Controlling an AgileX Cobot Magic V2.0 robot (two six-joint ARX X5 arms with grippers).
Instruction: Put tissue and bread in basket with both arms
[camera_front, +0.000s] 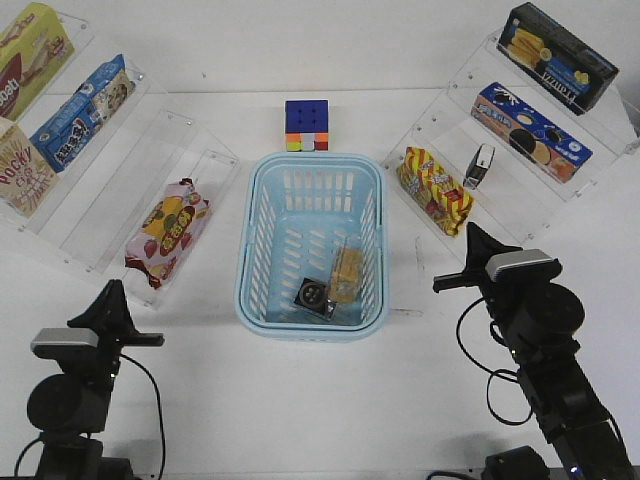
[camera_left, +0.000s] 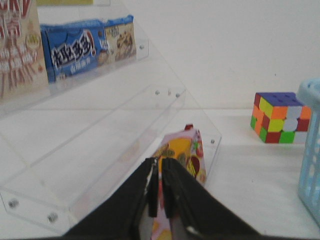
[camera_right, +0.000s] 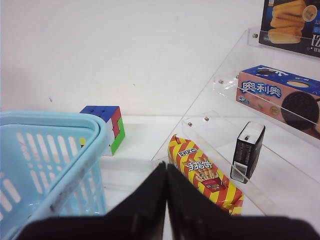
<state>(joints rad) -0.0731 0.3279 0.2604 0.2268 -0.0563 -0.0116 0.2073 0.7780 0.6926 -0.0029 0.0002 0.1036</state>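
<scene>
From the front, the blue basket sits mid-table with the black tissue packet and the wrapped bread side by side on its floor; both arms hang back near the table's front corners. At the left wrist, the left gripper is nearly closed, empty, before a red-and-yellow snack bag. At the right wrist, the right gripper is pressed closed, empty, beside the basket's rim.

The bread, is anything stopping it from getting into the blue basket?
No. The bread already lies inside the basket, beside the tissue. Both grippers, left and right, are shut, empty and back outside the basket.
</scene>
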